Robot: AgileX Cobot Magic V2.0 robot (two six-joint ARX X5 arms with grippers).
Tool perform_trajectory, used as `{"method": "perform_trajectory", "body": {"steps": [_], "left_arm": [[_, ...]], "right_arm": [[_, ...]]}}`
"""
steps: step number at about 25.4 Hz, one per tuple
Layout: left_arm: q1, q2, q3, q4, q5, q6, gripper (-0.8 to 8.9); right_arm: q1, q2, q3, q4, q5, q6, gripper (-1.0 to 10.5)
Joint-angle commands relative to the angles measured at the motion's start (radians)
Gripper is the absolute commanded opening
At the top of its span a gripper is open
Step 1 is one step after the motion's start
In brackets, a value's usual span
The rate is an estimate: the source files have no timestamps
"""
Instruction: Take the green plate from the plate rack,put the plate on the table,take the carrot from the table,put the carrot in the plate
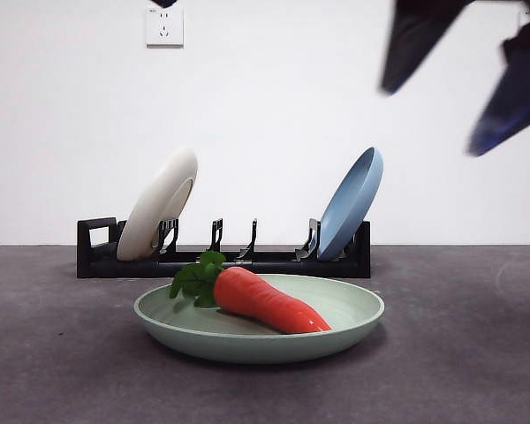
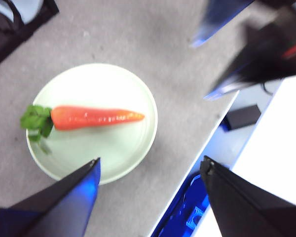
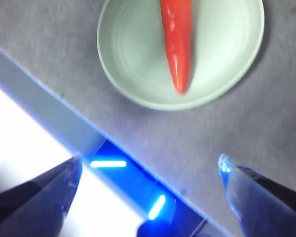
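The green plate was set flat on the counter, in front of the plate rack, with the carrot laid inside it. A cream-white plate and a blue plate were seen leaning in the rack. The left gripper and the right gripper were held above the counter, fingers spread apart and gripping nothing.
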Motion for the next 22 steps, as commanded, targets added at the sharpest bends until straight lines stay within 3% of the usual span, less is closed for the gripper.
{"method": "perform_trajectory", "body": {"steps": [1, 4, 8, 9, 22], "left_arm": [[-0.001, -0.002, -0.006, -0.012, 0.003, -0.004, 3.41], [-0.001, -0.002, -0.006, -0.026, 0.003, -0.004, 3.13], [-0.001, -0.002, -0.006, -0.036, 0.003, -0.004, -0.23], [-0.001, -0.002, -0.006, -0.036, 0.003, -0.005, -0.06], [-0.001, -0.002, -0.006, -0.034, -0.001, -0.004, -0.04]], "right_arm": [[0.003, -0.037, -0.004, -0.038, -0.002, 0.006, 4.7], [0.003, -0.074, -0.004, -0.053, -0.002, 0.006, 4.2], [0.003, -0.098, -0.004, -0.053, -0.002, 0.006, 0.6], [0.003, -0.100, -0.004, -0.053, -0.002, 0.005, -0.2], [0.002, -0.103, -0.004, -0.047, 0.004, 0.016, 0.0]]}}
